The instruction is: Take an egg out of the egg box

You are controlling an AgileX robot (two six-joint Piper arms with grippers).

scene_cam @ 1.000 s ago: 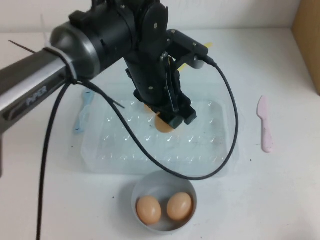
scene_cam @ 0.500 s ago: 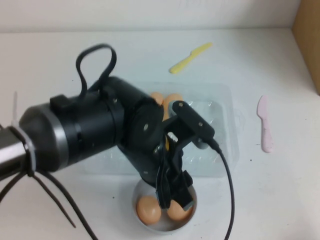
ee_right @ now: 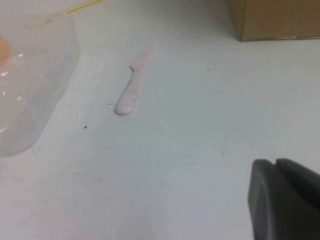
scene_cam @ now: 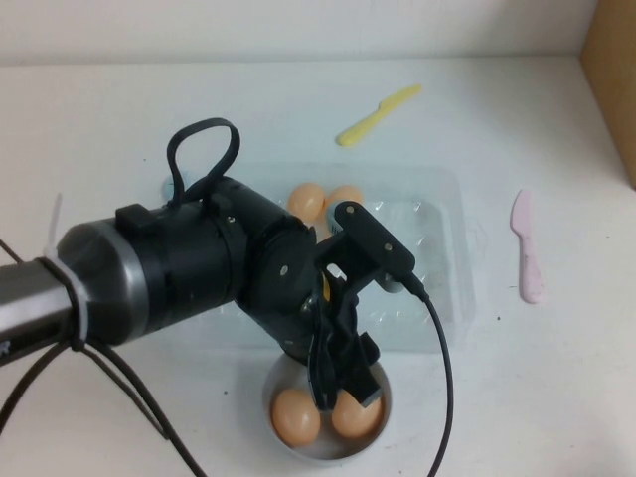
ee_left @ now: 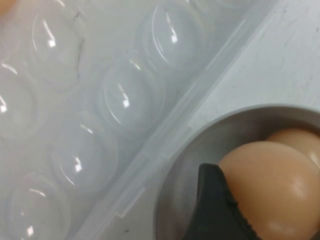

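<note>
From above, your left gripper (scene_cam: 345, 383) is hanging over the bowl (scene_cam: 279, 380), jaws clasping an egg (scene_cam: 354, 413); the egg box (scene_cam: 443, 260) lies just behind. Left wrist: egg (ee_left: 270, 189) sitting between jaws. Right wrist: your right gripper (ee_right: 284, 200), jaws closed, is hovering above bare bench (ee_right: 170, 150).

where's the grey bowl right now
In the high view the grey bowl sits at the table's near edge, just in front of the egg box, under the left gripper.
</note>
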